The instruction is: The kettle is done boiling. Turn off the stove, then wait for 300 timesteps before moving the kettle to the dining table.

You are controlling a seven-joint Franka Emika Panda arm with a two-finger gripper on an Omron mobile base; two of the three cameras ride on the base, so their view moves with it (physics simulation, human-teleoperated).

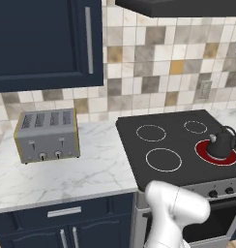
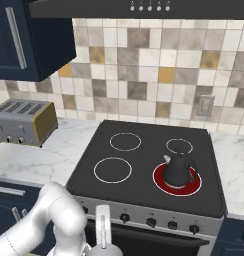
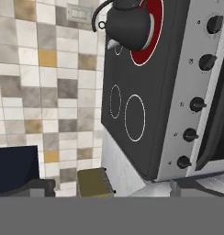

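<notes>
The small dark rounded kettle (image 2: 178, 169) sits on the glowing red near-right burner of the flat black glass stove (image 2: 144, 165). The gripper (image 3: 112, 186) hangs below the dark knobs (image 2: 150, 221), fingers apart and empty. Turning the wrong knob would leave that burner hot.

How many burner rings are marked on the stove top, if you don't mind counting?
4: back left, back right, front left, and front right, which glows red beneath the kettle. None looks hidden.
</notes>
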